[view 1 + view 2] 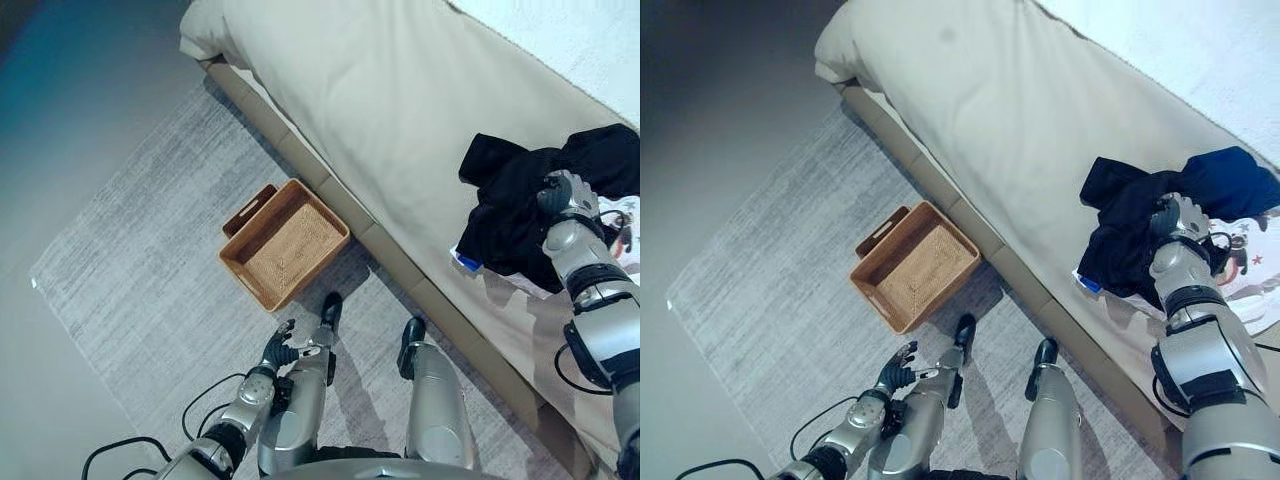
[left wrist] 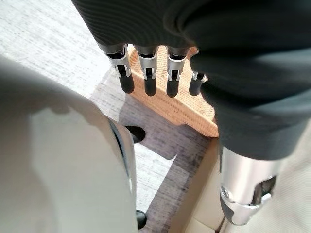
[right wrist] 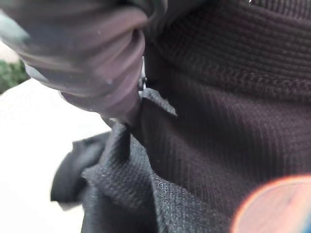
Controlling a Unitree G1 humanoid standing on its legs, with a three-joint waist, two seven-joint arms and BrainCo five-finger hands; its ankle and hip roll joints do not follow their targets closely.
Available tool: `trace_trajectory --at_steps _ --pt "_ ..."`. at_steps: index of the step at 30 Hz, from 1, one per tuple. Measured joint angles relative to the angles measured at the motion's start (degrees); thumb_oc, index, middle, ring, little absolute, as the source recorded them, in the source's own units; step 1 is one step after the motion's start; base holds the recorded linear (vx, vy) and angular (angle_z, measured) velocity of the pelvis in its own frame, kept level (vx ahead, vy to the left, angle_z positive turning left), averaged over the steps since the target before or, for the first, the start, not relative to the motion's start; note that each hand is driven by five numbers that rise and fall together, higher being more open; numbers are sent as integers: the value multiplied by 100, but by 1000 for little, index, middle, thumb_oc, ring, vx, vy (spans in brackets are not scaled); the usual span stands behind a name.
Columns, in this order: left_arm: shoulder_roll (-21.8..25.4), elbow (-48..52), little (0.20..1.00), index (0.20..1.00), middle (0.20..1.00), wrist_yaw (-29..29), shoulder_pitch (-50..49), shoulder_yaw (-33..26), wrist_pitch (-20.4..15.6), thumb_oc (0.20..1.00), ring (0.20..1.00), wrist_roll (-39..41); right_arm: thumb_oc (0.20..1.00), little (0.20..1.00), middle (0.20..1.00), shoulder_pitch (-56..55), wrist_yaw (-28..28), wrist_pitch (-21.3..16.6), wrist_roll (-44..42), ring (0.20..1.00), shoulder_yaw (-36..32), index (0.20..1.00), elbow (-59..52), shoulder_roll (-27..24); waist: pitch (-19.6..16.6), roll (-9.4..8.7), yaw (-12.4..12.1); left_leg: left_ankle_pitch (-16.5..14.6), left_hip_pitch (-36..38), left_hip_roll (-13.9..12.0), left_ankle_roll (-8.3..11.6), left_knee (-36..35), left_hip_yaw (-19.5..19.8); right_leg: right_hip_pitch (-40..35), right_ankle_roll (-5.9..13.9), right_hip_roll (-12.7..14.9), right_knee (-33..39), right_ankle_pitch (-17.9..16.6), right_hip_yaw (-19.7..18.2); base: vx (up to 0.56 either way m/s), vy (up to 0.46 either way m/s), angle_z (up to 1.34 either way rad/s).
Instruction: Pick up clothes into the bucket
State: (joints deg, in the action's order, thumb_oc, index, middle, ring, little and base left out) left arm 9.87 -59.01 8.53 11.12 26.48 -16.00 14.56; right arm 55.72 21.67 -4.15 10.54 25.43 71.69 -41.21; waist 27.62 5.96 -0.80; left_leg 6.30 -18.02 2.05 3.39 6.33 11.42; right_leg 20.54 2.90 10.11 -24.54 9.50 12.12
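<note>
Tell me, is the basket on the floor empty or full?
Empty. The basket shows only its bare woven bottom; the dark clothes lie on the bed.

right hand (image 1: 566,196) fingers buried in crumpled black knit garment (image 1: 510,200); white printed cloth (image 1: 1240,275) beneath, mostly covered.

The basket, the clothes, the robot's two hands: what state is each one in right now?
Basket: on the rug beside the bed, upright, nothing in it.
Dark clothes: a crumpled heap on the bed, not yet in the basket.
White printed garment: lies on the bed partly under the dark clothes.
Right hand: on the dark clothes, fingers hidden in the cloth.
Left hand: open, low above the rug, holding nothing.
</note>
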Motion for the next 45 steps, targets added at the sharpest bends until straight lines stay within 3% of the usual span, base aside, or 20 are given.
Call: trace_trajectory --at_steps 5,8,11,18,23,28,32,37,42,45 --pt "184 -261 1000 1000 1000 28 -41 -311 6 1000 1000 11 200 200 200 269 27 -53 -87 200 -8 200 -457 -55 -215 -445 5 -26 269 -167 22 -125 -365 -172 34 -195 374 -220 -359 15 10 -40" --pt "269 -279 1000 1000 1000 31 -95 -518 21 1000 1000 19 200 200 200 264 53 -34 -121 200 -52 200 -1135 -230 -324 -580 126 -78 484 -249 9 -200 -563 -358 53 -330 637 -364 -547 77 33 -36" --pt "287 -238 1000 1000 1000 39 -290 -767 39 1000 1000 16 200 200 200 179 146 -71 -102 200 -245 200 -2274 -424 -467 -613 127 -133 783 -307 -9 -323 -850 -620 135 -419 977 -520 -766 84 14 -56" --pt "473 721 1000 1000 1000 17 -657 -805 26 1000 1000 20 200 200 200 -131 351 -87 12 200 -806 200 -3100 -1206 -1133 -680 344 -188 1488 -357 -54 -635 -1066 -1359 177 -473 1564 -718 -891 70 1 -14" --pt "609 1868 1000 1000 1000 -19 -807 -797 31 1000 1000 25 200 200 200 -182 482 -122 136 200 -1046 200 -3821 -1590 -1419 -635 424 -197 1826 -412 -60 -840 -1199 -1744 209 -523 1959 -843 -964 59 -8 -13" --pt "936 3236 1000 1000 1000 -277 -594 -692 30 1000 1000 92 200 200 200 -155 502 -115 150 200 -1035 200 -4023 -1603 -1768 -520 509 -250 2108 -458 -67 -965 -1323 -2043 229 -587 2256 -937 -1074 77 9 -13" --pt "1039 3632 1000 1000 1000 -308 -85 -710 141 1000 1000 253 200 200 200 -143 442 -101 160 200 -914 200 -4418 -1551 -1959 -381 637 -256 2277 -469 -73 -1064 -1355 -2263 239 -601 2490 -980 -1073 44 -1 -2" --pt "1142 4221 1000 1000 1000 -307 1328 -355 217 1000 1000 265 200 200 200 -230 36 -113 104 200 -860 200 -4975 -1305 -2020 -368 718 -261 2442 -483 -69 -1097 -1413 -2527 233 -619 2766 -1122 -1090 13 -5 -2" --pt "855 4338 1000 1000 1000 -317 2339 200 209 1000 1000 438 200 200 200 -308 -386 -180 -8 200 -501 200 -5400 -1195 -2114 -364 802 -265 2471 -453 -61 -1109 -1407 -2591 228 -603 2821 -1162 -1072 1 0 1" --pt "656 4292 1000 1000 1000 -318 2457 408 227 1000 1000 435 200 200 200 -385 -574 -231 -128 200 -459 200 -5719 -1153 -2116 -364 825 -265 2495 -450 -61 -1113 -1411 -2614 227 -602 2834 -1164 -1079 0 0 0"
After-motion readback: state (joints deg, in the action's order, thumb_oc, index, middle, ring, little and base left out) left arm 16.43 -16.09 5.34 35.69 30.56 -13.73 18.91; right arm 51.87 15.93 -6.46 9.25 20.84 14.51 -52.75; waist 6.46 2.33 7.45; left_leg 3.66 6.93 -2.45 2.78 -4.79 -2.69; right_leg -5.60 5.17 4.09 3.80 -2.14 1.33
